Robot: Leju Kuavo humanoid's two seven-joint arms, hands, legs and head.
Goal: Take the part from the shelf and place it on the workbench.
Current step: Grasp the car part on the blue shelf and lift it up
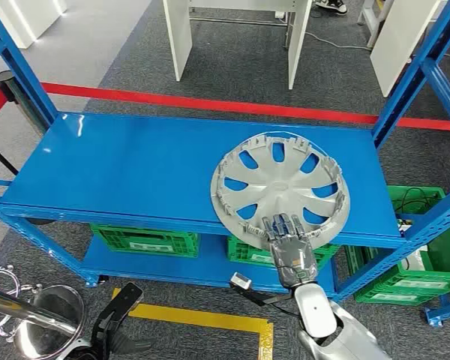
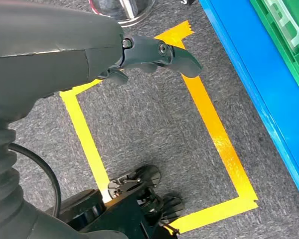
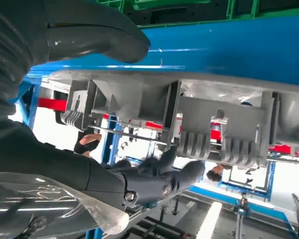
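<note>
We're at the grasp: our right hand [image 1: 290, 251], lower centre, is still open around the hubcap's [image 1: 279, 187] near rim, fingers over, thumb under. Next, close and lift clear.

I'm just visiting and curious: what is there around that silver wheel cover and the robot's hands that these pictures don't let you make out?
- Head view: the right hand covers the near rim of the wheel cover, so the bit beneath it cannot be seen.
- Head view: the green crates sit under the blue shelf, contents hidden.
- Left wrist view: the left hand is partly hidden by its own cover.
- Right wrist view: background people are blurred.
</note>
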